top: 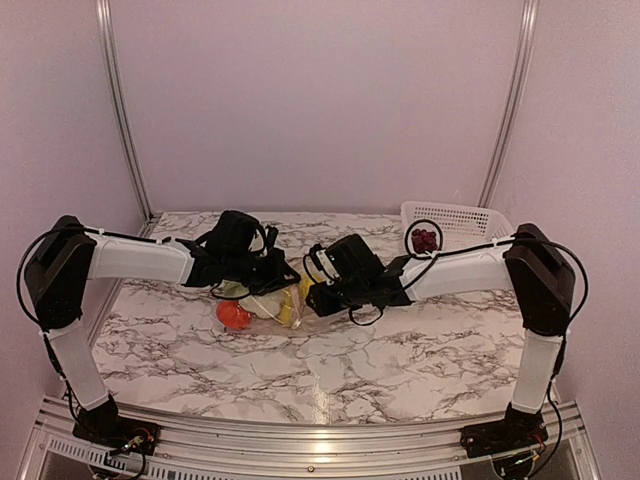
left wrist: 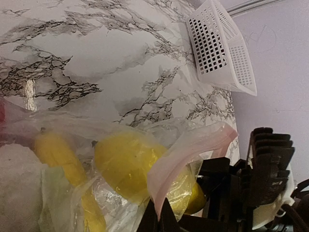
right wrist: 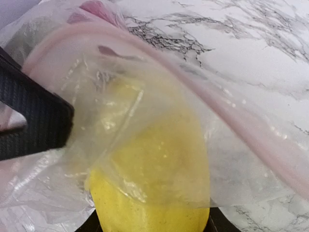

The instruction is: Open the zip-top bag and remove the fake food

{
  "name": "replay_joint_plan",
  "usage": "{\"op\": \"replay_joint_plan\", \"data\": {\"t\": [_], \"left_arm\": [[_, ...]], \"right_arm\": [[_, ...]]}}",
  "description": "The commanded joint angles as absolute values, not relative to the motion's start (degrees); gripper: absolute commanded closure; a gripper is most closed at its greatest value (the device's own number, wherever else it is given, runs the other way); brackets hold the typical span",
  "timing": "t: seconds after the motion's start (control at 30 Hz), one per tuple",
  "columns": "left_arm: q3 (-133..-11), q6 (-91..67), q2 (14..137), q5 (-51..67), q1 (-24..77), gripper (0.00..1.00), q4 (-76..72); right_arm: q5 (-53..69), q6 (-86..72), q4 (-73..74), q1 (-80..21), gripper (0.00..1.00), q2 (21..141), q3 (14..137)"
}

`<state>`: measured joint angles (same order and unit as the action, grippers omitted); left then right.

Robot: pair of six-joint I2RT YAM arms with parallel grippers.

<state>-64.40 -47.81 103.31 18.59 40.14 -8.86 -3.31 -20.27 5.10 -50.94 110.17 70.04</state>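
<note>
Two claws met over the zip-top bag (top: 268, 303), which lay near the middle of the tabletop (top: 400, 365), a little toward its left edge and well apart from the white basket (top: 462, 217) at the far right corner. The left claw (left wrist: 158, 220) looked closed narrow on the bag's pink zip strip (left wrist: 193, 150), the strip running down into its dark tips. The right claw (top: 318, 298) sat at the bag's right end, but whether it was wide or pinching I could not tell, since film covered most of its wrist view. Most of the fake food (top: 234, 315) was inside the bag: an orange-red ball toward the left, and a yellow piece (right wrist: 154, 183) pressed against the film. A dark grape cluster (top: 425, 239) lay in the basket. The bag likely handles as light, limp and slippery, crumpling rather than holding shape, so the stiffer strip is the sound place to grip, one lip per claw. The toys seem hard, light and prone to roll once freed.
</note>
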Motion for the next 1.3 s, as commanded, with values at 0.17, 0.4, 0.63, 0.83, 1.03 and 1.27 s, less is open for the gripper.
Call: {"op": "replay_joint_plan", "data": {"t": [0.17,0.4,0.63,0.83,1.03,1.27], "left_arm": [[-65.30,-43.46,102.72,15.36,40.28,1.00,-2.29],[-65.98,-43.18,102.94,13.30,39.83,1.00,-0.18],[-66.69,-42.90,103.78,13.67,39.73,1.00,-0.09],[-67.56,-42.85,104.28,14.09,39.73,1.00,-0.09],[-67.98,-43.15,104.48,14.22,39.73,1.00,-0.09],[-68.13,-43.73,104.94,14.80,39.73,1.00,-0.11]], "right_arm": [[0.34,-19.48,10.80,-50.45,0.60,104.90,76.60],[5.25,-20.45,11.77,-50.44,0.60,97.78,69.67],[11.85,-19.39,10.11,-50.44,0.62,89.85,61.37],[15.85,-17.95,9.88,-48.59,0.62,82.32,58.68],[16.55,-15.74,11.14,-36.92,0.61,78.22,60.53],[18.83,-16.16,9.97,-17.34,0.61,81.48,64.90]]}}
